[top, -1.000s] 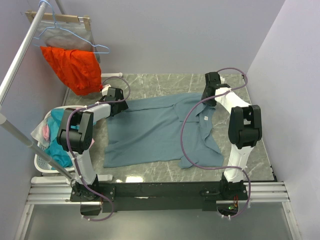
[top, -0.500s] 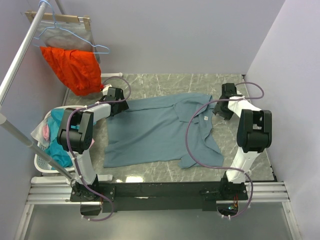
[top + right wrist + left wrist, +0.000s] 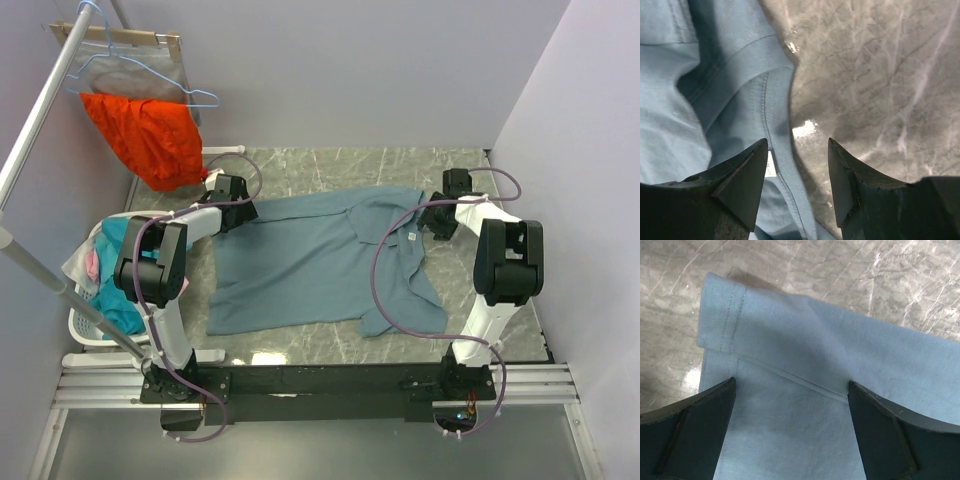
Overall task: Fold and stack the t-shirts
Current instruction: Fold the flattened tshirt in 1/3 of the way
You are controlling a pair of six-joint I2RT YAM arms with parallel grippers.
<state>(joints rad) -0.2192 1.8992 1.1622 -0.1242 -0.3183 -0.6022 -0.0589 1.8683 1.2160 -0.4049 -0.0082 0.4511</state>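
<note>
- Left pincer (image 3: pixel 238 205), seen from the top camera, sits low over the far-left corner of the large slate-blue cloth t-shirt (image 3: pixel 310 260), at its bottom-hem end.
- That t-shirt lies spread across the middle of the grey marble-patterned table (image 3: pixel 300 165), rumpled along its right side, with a small white neck label (image 3: pixel 410 237) showing.
- Right pincer (image 3: pixel 440 218) hangs just beside the label, at the shirt's right edge.
- Off the table to the left, a bright orange garment (image 3: pixel 145 135) hangs from a metal rail (image 3: pixel 40 110) near pale blue wire hangers (image 3: pixel 130 70), and a white plastic basket (image 3: pixel 85 322) holds more clothes.
- From the left wrist camera, the left pincer (image 3: pixel 790 430) is spread wide, its two dark fingers (image 3: pixel 695 430) apart with nothing pinched.
- Below them lies the t-shirt (image 3: pixel 805 355), its stitched bottom hem flat on the table (image 3: pixel 840 270).
- From the right wrist camera, the right pincer (image 3: pixel 797 150) is parted and pinches nothing.
- Its dark fingertips (image 3: pixel 747 170) straddle the ribbed edge of the t-shirt (image 3: pixel 705 75), where folded cloth meets bare table (image 3: pixel 880 75).
- A sliver of the white label (image 3: pixel 771 167) shows right beside one fingertip.
</note>
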